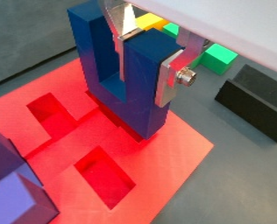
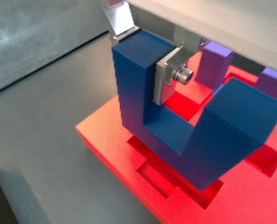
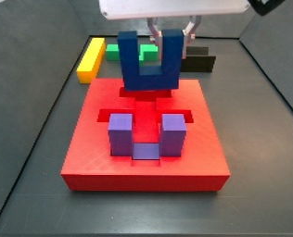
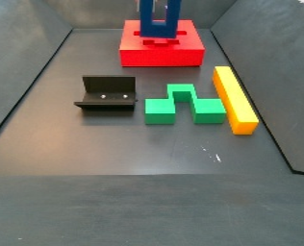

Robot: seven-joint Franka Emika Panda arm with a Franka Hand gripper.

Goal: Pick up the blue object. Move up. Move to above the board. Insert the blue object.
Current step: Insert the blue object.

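The blue object [image 3: 150, 67] is a dark blue U-shaped block, prongs up, also seen in both wrist views [image 1: 124, 87] [image 2: 200, 131] and in a side view [image 4: 159, 19]. My gripper [image 3: 171, 35] is shut on one prong, silver plates on both of its sides [image 1: 141, 52] [image 2: 145, 52]. The block's base is above the red board [image 3: 143, 171] at its far end, over a recess. The board [image 1: 165, 153] [image 2: 106, 131] [image 4: 162, 53] has open recesses beside the block.
A purple U-shaped block [image 3: 146, 134] [image 1: 12, 188] [image 2: 217, 61] stands in the board's near part. Off the board lie a green block [image 4: 181, 104] [image 1: 219, 58], a yellow bar [image 4: 235, 96] [image 3: 91, 57] and the fixture [image 4: 106, 94] [image 1: 256, 101]. Dark walls enclose the floor.
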